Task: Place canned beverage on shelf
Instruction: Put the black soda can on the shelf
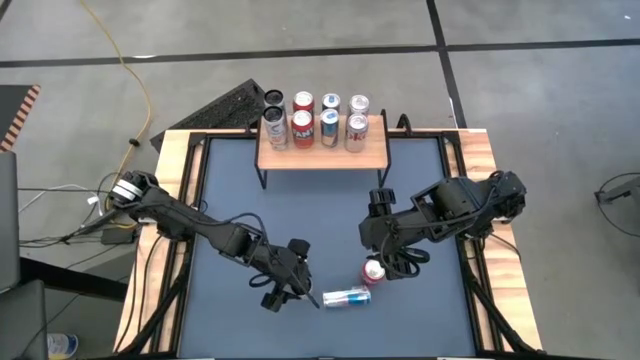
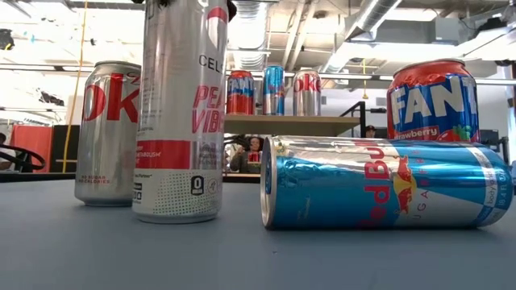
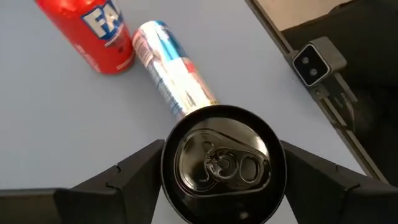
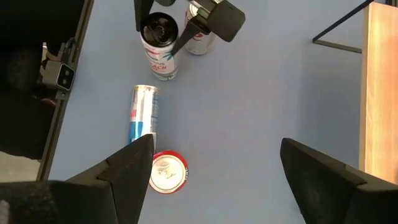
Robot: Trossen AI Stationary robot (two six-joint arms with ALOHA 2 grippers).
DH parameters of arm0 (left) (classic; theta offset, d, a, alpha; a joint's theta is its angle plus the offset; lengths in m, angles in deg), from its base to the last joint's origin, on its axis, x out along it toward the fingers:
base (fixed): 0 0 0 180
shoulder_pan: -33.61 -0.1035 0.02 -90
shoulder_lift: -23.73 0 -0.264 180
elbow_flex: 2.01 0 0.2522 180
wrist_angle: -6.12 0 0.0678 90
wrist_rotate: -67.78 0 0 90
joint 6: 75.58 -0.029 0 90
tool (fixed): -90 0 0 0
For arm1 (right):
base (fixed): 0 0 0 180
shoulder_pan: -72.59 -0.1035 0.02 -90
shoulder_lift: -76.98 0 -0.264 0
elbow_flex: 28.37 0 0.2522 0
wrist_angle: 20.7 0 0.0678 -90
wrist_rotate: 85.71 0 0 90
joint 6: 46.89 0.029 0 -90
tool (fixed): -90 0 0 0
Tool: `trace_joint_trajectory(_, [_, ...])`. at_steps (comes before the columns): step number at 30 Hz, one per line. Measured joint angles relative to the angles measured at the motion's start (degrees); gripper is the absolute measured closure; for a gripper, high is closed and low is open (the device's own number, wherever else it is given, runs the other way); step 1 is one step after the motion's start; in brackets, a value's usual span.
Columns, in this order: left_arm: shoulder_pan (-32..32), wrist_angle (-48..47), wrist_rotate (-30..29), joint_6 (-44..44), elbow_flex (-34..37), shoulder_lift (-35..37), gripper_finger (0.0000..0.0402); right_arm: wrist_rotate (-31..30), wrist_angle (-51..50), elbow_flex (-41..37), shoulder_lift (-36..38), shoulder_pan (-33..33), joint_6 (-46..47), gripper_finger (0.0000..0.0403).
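As the left gripper (image 1: 290,268) straddles the upright Celsius can (image 3: 222,163) at the table's 7 o'clock, I cannot tell whether it grips. A Red Bull can (image 1: 347,296) lies at 4 o'clock from it. The Fanta can (image 1: 374,271) stands beyond, under the wide-open, empty right gripper (image 1: 390,262). The shelf (image 1: 322,158) at 12 o'clock carries two rows of cans (image 1: 329,129).

You see a grey concrete floor (image 1: 300,40) around the table, crossed by dark seams, with a yellow cable (image 1: 135,70) trailing over it. Overhead, you get bright ceiling lights (image 2: 48,40) and exposed ducts (image 2: 379,16).
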Motion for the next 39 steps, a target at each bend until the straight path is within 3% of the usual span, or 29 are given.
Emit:
trace_joint_trajectory(4, [0.1, 0.1, 0.6, -0.3, 0.0, 0.0, 0.0152, 0.0, 0.0, 0.0, 0.0, 0.0, 0.4, 0.0071])
trace_joint_trajectory(9, [0.0, -0.4, 2.1, -1.9, 0.0, 0.0, 0.0154, 0.0, 0.0, 0.0, 0.0, 0.0, 1.0, 0.0071])
trace_joint_trajectory(19, [-0.7, -4.1, 10.0, -14.9, 0.1, 2.4, 0.0147, -1.9, 0.2, -0.1, -0.4, -2.6, -1.7, 0.0071])
trace_joint_trajectory(25, [-0.5, -4.7, 10.4, -21.3, 0.1, 10.2, 0.0146, -6.2, 0.1, -0.1, 0.2, -4.6, -1.3, 0.0071])
trace_joint_trajectory(34, [-4.1, -4.2, 10.0, -21.6, 0.1, 22.7, 0.0145, -7.5, 0.0, 0.0, 0.3, -3.5, -1.5, 0.0071])
trace_joint_trajectory(39, [-8.9, -4.8, 4.6, -23.4, -1.3, 28.2, 0.0145, -7.5, 0.0, 0.0, 1.0, -2.8, -1.6, 0.0071])
